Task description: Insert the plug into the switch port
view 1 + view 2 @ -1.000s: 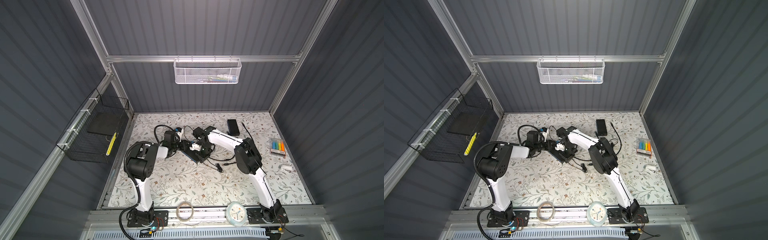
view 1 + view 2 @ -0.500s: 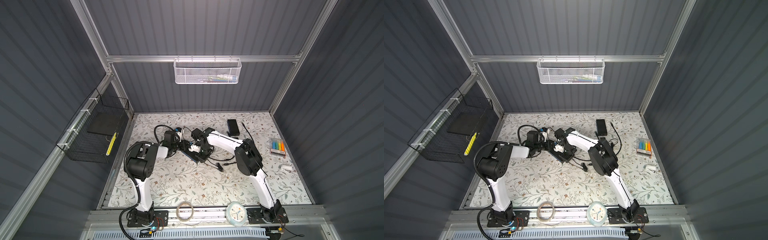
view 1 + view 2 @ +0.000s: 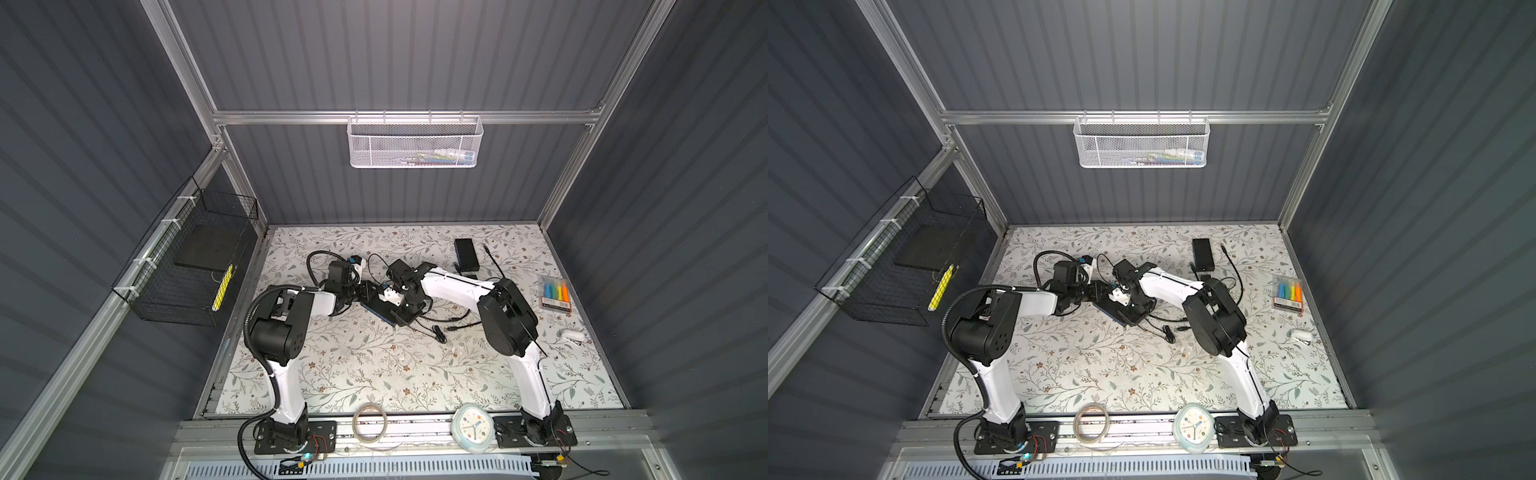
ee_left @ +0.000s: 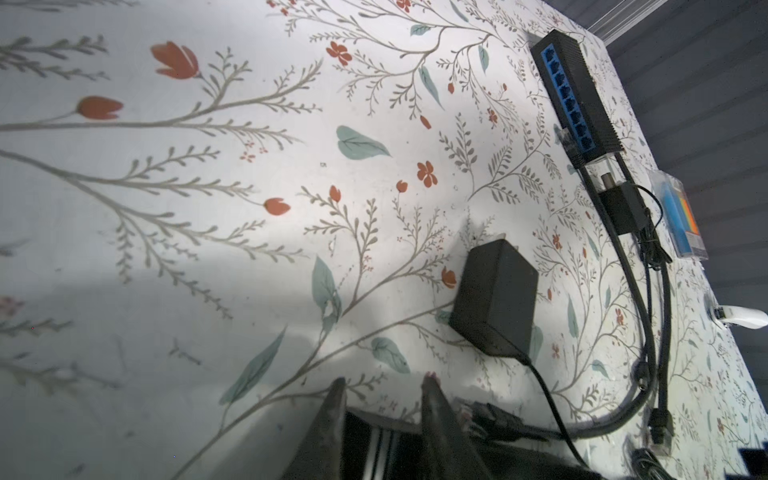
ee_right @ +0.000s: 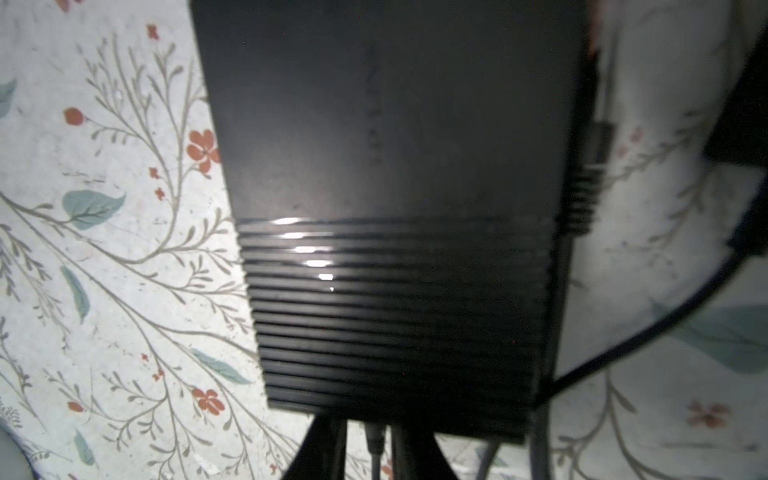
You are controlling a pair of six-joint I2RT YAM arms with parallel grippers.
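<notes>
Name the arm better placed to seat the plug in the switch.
Right. The right end effector straddles the plug at the edge of the switch, a finger either side. The left end effector appears clamped on the switch, so it likely should only brace.
</notes>
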